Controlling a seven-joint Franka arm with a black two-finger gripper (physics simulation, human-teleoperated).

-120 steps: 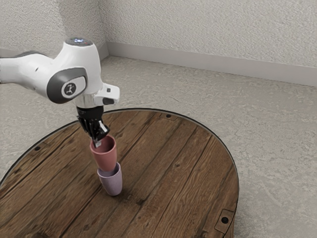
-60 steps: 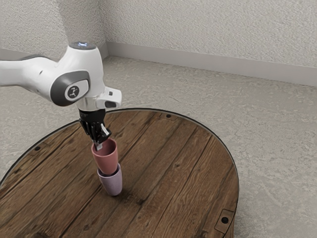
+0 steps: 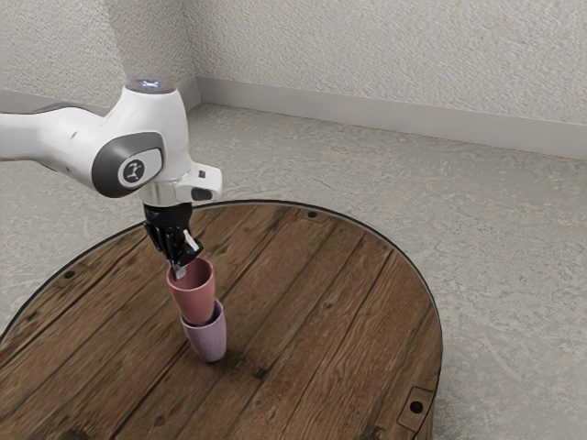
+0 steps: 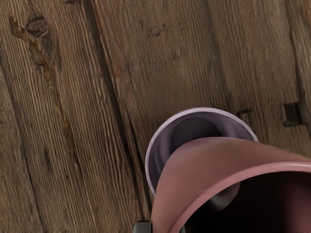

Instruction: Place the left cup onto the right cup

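As the pincer point(image 3: 182, 264), clenched on the rim of the tapered pink plastic cup point(image 3: 193, 291), has eased it deeper into the lilac plastic cup point(image 3: 206, 339), stacking looks nearly done.

Black tool point(image 3: 181, 267) clamped on pink cup point(image 3: 193, 291) rim, nested in lilac cup point(image 3: 207, 340), wooden table point(image 3: 330, 302)

Walls point(image 3: 367, 46): pale, rough plaster.
Baseboard point(image 3: 413, 117): light strip.
Floor point(image 3: 495, 238): beige, speckled (carpet-like).
Table point(image 3: 348, 302): round, dark wooden planks, black rim.

No legible text, unreadable white emblem point(image 3: 129, 166) on arm point(image 3: 55, 137)
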